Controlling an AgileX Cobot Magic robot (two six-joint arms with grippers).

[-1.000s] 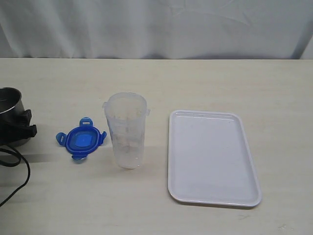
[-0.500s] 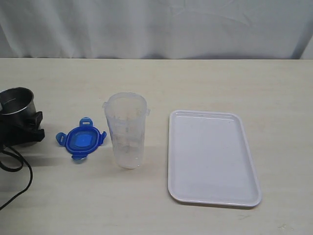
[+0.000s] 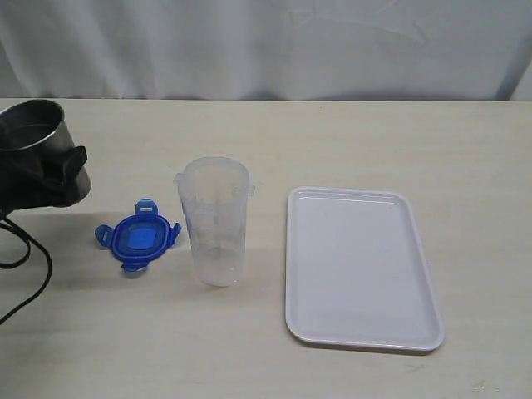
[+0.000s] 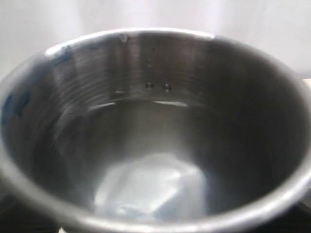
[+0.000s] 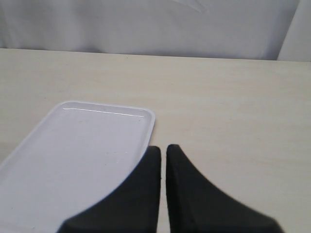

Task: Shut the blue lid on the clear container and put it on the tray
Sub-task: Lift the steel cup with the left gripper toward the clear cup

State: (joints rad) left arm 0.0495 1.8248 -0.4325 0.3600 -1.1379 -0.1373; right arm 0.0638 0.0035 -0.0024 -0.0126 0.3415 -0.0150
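While the left gripper (image 3: pixel 62 170) hangs at the far left edge of the table (image 3: pixel 374 141), its black jaws sit clamped round a steel cup (image 3: pixel 29 131), which is tilted w/ the rim leaning away from the task items; the left wrist cam sees little but the cup's shiny inside (image 4: pixel 155 136). A black cable (image 3: pixel 37 274) hangs in a loop below that arm. The blue lid (image 3: pixel 138 237) lies flat on the table, tabs splayed out, just beside the clear container (image 3: pixel 215 220) on its left side, approx. between gripper and container. The container stands upright, mouth open, lid not on, btwn the lid and the tray (image 3: pixel 357 266), on the table rather than on the tray. The right gripper (image 5: pixel 163 148) is out of the exterior view; its wrist cam shows both fingers pressed together, gripping nothing, above the tray's (image 5: pixel 73 145) long edge. White cloth (image 3: pixel 266 50) hangs behind.
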